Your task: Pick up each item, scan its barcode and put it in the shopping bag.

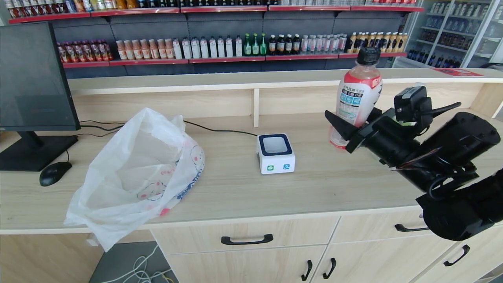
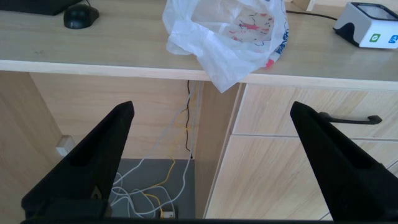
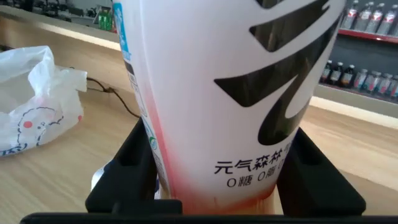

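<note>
Your right hand (image 1: 351, 120) clamped the bottle (image 1: 359, 88) low; its long axis stood near upright, cap above the hand. Your left hand (image 2: 211, 111) hung released.

Bag (image 1: 137, 177) left of scanner (image 1: 276, 153); bottle (image 1: 358, 94) right, held above counter (image 1: 314, 184).

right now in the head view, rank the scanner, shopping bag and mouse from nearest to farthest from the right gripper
Measured from the right gripper, on the right side:
1. scanner, in the middle, nearest
2. shopping bag, further left
3. mouse, far left, beyond the bag
</note>
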`<state>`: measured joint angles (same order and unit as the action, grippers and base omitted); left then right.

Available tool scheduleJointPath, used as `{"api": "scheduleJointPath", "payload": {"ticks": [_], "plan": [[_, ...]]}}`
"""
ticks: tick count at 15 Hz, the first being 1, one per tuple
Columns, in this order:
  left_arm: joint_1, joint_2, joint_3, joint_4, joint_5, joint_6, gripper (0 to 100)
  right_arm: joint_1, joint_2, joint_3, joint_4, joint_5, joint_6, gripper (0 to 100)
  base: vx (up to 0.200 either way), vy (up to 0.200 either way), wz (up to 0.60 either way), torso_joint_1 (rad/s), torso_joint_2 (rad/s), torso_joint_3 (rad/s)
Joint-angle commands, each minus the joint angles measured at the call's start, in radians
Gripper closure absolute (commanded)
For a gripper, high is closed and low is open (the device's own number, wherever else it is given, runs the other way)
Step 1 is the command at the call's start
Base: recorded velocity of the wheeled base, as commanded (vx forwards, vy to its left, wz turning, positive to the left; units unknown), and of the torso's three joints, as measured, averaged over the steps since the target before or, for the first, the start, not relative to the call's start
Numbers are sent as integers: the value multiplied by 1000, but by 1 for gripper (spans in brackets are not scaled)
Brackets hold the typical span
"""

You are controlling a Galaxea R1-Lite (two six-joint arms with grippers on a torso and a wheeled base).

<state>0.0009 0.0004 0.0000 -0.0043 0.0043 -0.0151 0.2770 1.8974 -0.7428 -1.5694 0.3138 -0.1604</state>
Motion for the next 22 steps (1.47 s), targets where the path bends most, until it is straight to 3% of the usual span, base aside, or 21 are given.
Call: {"api": "scheduleJointPath", "payload": {"ticks": [1, 5, 14, 22], "plan": [[1, 1, 0, 0, 0, 0, 0, 2, -29, 45, -1, -79, 41, 100, -200, 0, 0, 7, 2, -2], [1, 1, 0, 0, 0, -2, 0, -1, -93, 171, -1, -167, 84, 100, -200, 0, 0, 7, 7, 2], [1, 1, 0, 0, 0, -2, 0, -4, -156, 223, -1, -168, 124, 100, 0, 0, 0, 0, 0, 0], [1, 1, 0, 0, 0, -3, 0, -2, -158, 226, -1, -168, 124, 100, 0, 200, 0, 0, 2, 0]]}}
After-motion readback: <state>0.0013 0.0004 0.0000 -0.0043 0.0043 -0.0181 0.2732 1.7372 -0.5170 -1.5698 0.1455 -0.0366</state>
